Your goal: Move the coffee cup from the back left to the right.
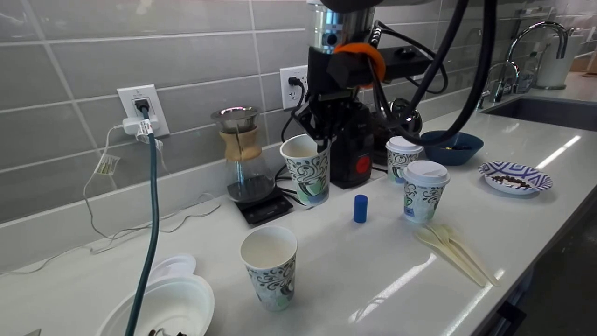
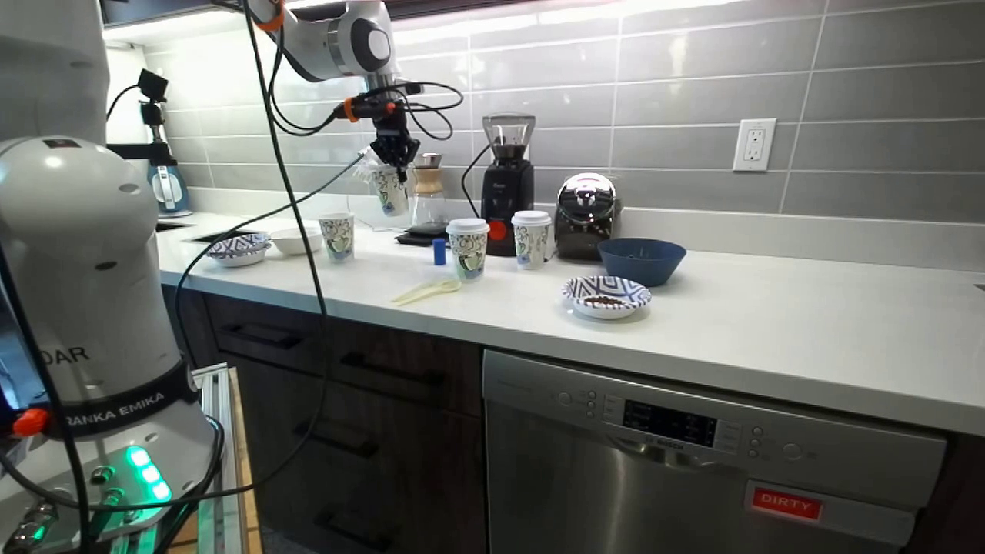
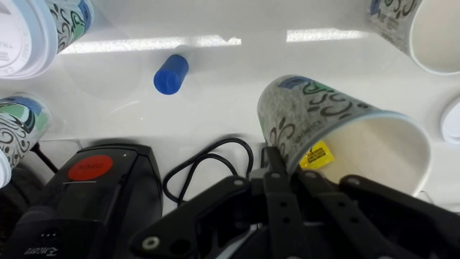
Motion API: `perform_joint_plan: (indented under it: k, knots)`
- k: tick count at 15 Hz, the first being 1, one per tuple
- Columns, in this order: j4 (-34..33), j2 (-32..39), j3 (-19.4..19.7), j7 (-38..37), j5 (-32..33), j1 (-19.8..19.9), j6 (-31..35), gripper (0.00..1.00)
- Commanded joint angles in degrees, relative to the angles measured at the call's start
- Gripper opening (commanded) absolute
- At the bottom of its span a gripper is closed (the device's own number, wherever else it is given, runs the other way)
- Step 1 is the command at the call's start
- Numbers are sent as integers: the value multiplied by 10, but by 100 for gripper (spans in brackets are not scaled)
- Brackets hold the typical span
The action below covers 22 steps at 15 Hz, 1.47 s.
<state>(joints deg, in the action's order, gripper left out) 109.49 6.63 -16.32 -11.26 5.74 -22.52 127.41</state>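
The coffee cup (image 1: 308, 175), a whitish paper cup with swirl print and a cream-tan inside, hangs tilted above the counter in both exterior views (image 2: 390, 192). My gripper (image 1: 322, 143) is shut on its rim, one finger outside and one inside the wall. In the wrist view the gripper (image 3: 293, 169) pinches the near edge of the cup (image 3: 305, 108). A yellow label or packet (image 3: 317, 155) shows in the cup's mouth beside the inner finger. The inner fingertip is hidden by the cup wall.
Another open cup (image 1: 273, 280) stands nearer the white bowl (image 1: 186, 303). A coffee carafe (image 1: 247, 163) on a scale and a black grinder (image 1: 350, 154) stand close behind. A blue cylinder (image 1: 360, 208), two lidded cups (image 1: 422, 200) (image 1: 399, 163), cutlery (image 1: 454, 252) and a patterned bowl (image 1: 515, 177) lie farther right.
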Motion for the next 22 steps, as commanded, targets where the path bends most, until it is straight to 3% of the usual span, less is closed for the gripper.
perform_joint_plan:
  k: [1, 12, 22]
  knots:
    - [-17, 13, 2, -43, -3, 12, -2, 1]
    - [-89, 83, 62, -227, -8, 45, 5, 1]
    - [-85, 133, 113, -291, -7, 62, 36, 1]
